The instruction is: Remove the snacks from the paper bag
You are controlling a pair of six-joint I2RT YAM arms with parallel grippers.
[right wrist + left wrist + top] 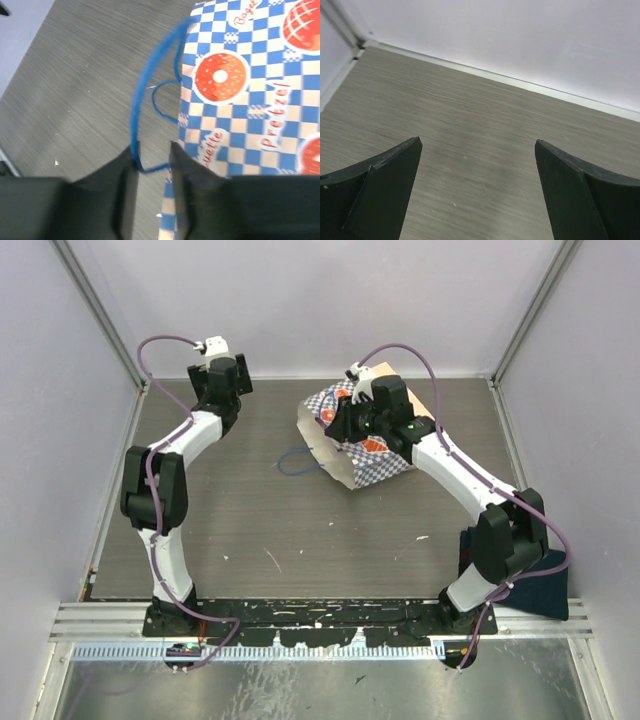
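Your left claw [477, 145] stands wide apart, with only the grey wood-grain table [470, 100] and a white wall beyond its fingers. Your right claw [152, 150] has its jaws a little apart. A thin blue cord handle [135, 110] runs through the gap, against one finger. The tan paper bag with blue-white checks and red doughnut prints [235, 125] lies on its side, beneath that claw.
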